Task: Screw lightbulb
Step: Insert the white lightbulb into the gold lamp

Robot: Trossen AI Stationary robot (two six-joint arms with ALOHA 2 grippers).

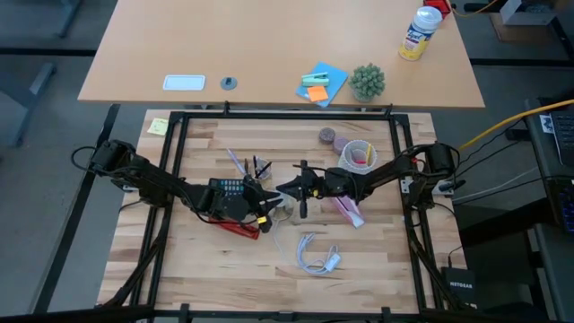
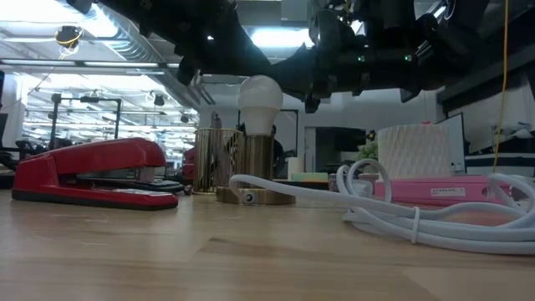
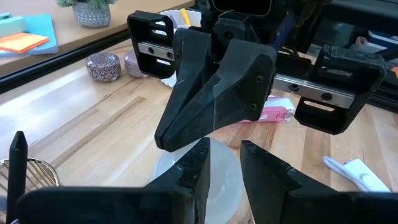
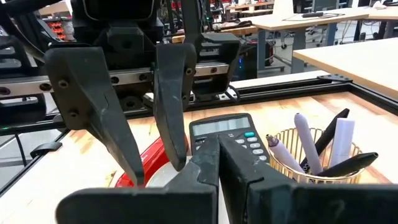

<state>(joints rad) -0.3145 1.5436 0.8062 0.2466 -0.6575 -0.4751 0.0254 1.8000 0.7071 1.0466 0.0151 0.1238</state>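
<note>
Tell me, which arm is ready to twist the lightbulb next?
Probably the left. The left gripper has its jaws part open just above the lightbulb, while the right gripper hovers close by with its jaws shut.

A pale butcher-block table [image 1: 215,269] sits inside a black metal frame [image 1: 287,114]. Behind it stands a lighter wooden desk [image 1: 269,45]. Bright ceiling lights [image 2: 276,37] and exposed ducting [image 2: 125,38] run overhead, with more workbenches [image 4: 311,15] across the room.
</note>
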